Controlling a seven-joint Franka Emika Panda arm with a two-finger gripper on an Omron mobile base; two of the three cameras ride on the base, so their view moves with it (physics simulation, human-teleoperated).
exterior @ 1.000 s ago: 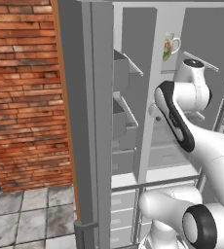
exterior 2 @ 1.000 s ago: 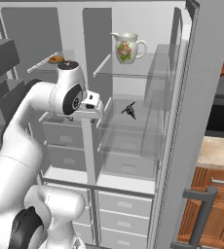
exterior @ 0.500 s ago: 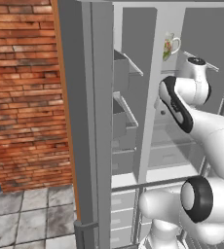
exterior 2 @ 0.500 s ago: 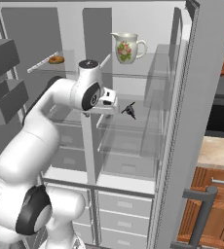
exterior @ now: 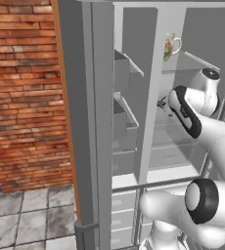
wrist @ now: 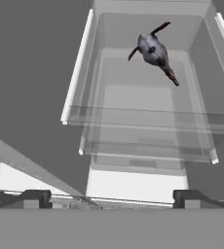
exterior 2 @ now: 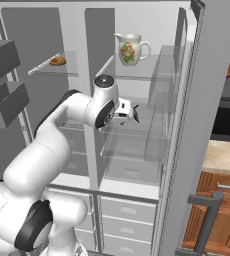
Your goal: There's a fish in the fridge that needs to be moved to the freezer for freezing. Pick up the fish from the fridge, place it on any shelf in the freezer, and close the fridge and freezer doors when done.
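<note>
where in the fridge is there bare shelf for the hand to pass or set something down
In the fridge, the glass shelf is bare in front of the fish, and the shelf below also looks bare. The top shelf right of the jug is free. The open gripper hangs before them.

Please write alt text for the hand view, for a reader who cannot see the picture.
A small grey fish lies on a clear glass shelf inside the open fridge, seen from above along the hand. The open pincer is at the bottom edge, apart from the fish, with more glass shelves below.
</note>
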